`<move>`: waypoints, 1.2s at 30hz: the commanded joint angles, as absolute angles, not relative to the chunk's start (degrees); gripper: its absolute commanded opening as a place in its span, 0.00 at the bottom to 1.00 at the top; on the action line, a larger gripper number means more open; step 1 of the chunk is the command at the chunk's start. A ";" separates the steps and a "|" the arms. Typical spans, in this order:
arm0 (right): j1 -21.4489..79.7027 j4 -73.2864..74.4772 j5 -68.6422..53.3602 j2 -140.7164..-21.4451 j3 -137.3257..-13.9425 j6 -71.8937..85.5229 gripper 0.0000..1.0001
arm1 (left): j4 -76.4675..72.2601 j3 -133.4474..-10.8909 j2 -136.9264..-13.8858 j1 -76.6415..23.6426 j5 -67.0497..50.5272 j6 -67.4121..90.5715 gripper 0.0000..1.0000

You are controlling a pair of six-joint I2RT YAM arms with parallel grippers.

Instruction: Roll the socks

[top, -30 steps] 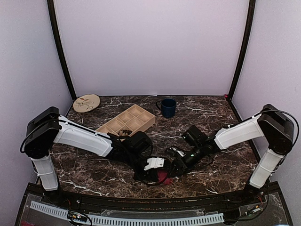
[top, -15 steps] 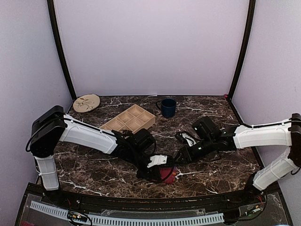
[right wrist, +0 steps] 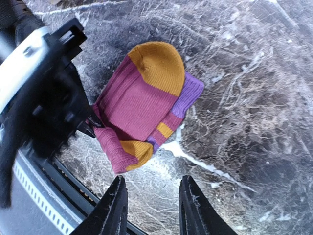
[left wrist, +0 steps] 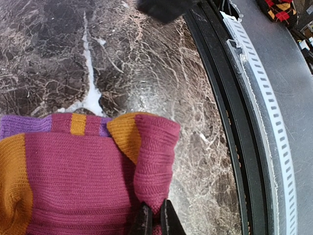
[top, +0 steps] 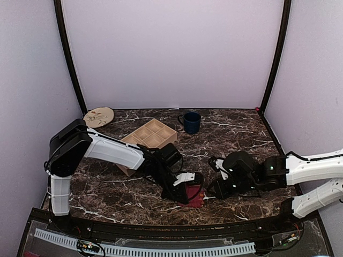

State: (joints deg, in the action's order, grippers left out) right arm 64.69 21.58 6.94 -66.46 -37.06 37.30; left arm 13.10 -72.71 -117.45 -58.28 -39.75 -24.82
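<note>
The right fingers (right wrist: 115,208) have drawn back from the magenta sock (right wrist: 142,98) and now stand apart from it; the left fingers (left wrist: 143,223) carried it slightly toward them.

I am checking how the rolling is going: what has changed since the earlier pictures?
The right gripper drew back to the right, away from the magenta and orange sock, its fingers open and empty. The left gripper, still pinching the sock's folded edge, carried it slightly right. The blue mug, wooden compartment tray and plate stayed in place.

Ribbed knit sock (left wrist: 88,171), glossy marble-look table (left wrist: 49,49); matt wooden tray (top: 153,134), glossy mug (top: 191,122)
</note>
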 commanded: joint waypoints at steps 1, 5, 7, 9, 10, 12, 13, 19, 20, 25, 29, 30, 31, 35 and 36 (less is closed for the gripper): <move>68.42 22.49 16.25 -65.28 -35.92 39.69 0.34 | 16.78 -74.92 -119.39 -56.54 -42.93 -23.83 0.00; 73.87 22.59 19.76 -67.64 -37.22 38.31 0.33 | 18.37 -77.31 -121.02 -54.78 -46.75 -23.30 0.00; 76.58 22.83 22.04 -69.70 -38.56 37.42 0.33 | 19.06 -78.34 -121.68 -54.10 -47.65 -23.31 0.00; 79.29 23.67 24.93 -71.51 -40.18 36.59 0.33 | 19.75 -79.41 -122.30 -53.53 -49.06 -23.05 0.00; 80.50 24.13 26.57 -72.41 -40.78 36.23 0.33 | 19.99 -79.85 -122.53 -53.26 -49.73 -23.00 0.00; 82.69 24.84 29.71 -74.05 -42.01 35.56 0.33 | 20.40 -80.57 -122.96 -53.01 -50.67 -22.86 0.00; 83.57 24.76 30.73 -74.81 -42.49 34.84 0.34 | 20.68 -80.97 -123.20 -52.92 -51.20 -22.86 0.00; 86.69 25.79 34.66 -80.66 -46.36 29.80 0.40 | 21.38 -81.57 -124.55 -52.82 -53.43 -22.72 0.00; 86.91 25.97 34.84 -81.67 -47.04 28.93 0.41 | 21.36 -81.56 -124.76 -52.82 -53.65 -22.58 0.00; 87.28 26.17 35.53 -86.26 -49.27 25.02 0.49 | 21.51 -82.09 -125.32 -52.82 -54.31 -22.33 0.00; 87.28 26.39 36.23 -89.16 -50.60 22.67 0.53 | 21.84 -82.57 -125.68 -52.82 -54.99 -22.17 0.00; 87.28 26.18 36.15 -89.95 -50.79 22.07 0.53 | 21.92 -82.62 -125.78 -52.82 -55.08 -22.12 0.00; 87.28 25.99 36.20 -90.44 -50.94 21.53 0.53 | 22.04 -82.69 -125.93 -52.82 -55.17 -22.11 0.00; 87.07 25.28 36.29 -92.63 -51.20 19.54 0.53 | 22.48 -83.13 -126.33 -52.82 -55.49 -22.23 0.00; 86.86 25.07 36.37 -93.04 -51.09 19.11 0.53 | 22.59 -83.21 -126.39 -52.82 -55.52 -22.31 0.00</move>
State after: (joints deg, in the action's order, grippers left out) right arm 86.70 25.89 34.76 -91.20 -49.80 22.06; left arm 20.21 -81.73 -125.82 -52.82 -53.98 -22.24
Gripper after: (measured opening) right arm 0.528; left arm 0.067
